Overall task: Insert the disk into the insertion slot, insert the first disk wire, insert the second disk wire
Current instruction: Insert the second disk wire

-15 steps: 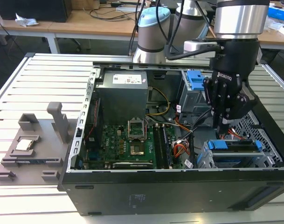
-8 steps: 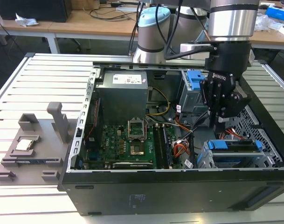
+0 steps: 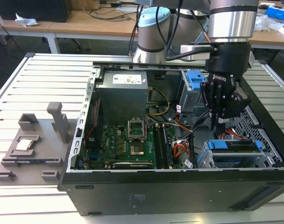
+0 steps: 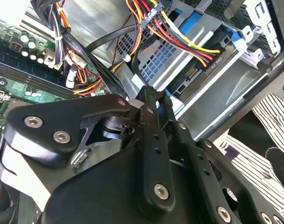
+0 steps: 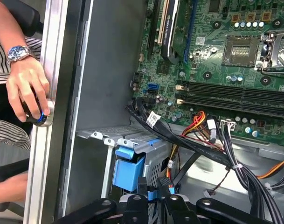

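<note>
Gripper point(image 3: 219, 122) pointing down at a tilt inside the computer case point(image 3: 132, 196), fingers apparently closed on a black connector point(image 4: 148, 93); disk point(image 3: 235, 145) seated in insertion slot point(image 3: 204, 158) at the exterior view's right.

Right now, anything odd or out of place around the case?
One thing: a person's hand rests on the table rail right beside the open case, holding a small round object, while the gripper is down inside near the drive cage. Nothing looks damaged or spilled.
</note>
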You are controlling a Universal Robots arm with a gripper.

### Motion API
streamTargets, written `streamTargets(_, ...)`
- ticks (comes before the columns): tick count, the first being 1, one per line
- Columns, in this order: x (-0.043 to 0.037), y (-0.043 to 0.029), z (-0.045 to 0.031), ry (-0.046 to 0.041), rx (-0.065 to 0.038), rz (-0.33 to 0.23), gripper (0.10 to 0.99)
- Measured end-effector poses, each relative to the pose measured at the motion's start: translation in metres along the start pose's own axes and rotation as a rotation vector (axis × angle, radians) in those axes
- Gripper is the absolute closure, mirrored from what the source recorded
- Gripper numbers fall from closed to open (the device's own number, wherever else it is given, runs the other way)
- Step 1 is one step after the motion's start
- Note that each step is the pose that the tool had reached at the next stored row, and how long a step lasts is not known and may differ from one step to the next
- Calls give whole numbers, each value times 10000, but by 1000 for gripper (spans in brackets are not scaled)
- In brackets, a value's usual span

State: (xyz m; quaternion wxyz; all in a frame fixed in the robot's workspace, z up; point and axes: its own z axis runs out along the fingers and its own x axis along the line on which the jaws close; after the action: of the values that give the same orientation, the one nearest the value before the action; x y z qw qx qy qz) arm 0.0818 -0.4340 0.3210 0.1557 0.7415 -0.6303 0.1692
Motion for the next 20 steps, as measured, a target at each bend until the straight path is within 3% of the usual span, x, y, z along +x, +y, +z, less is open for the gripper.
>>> streamTargets(6, 1, -4, 0, 31, -5, -2, 886)
streamTargets(9, 67, 1, -83, 26, -3, -2, 886)
streamTargets(12, 158, 16, -57, -98, 15, 5, 886)
streamTargets(15, 256, 33, -8, -480, 71, 25, 886)
streamTargets(16, 305, 40, 17, -735, 107, 39, 886)
streamTargets(17, 335, 42, 33, -903, 128, 47, 886)
streamTargets(18, 365, 34, 49, -1197, 163, 58, 886)
streamTargets(19, 380, 23, 55, -1369, 182, 65, 886)
streamTargets(20, 389, 15, 60, -1456, 192, 69, 886)
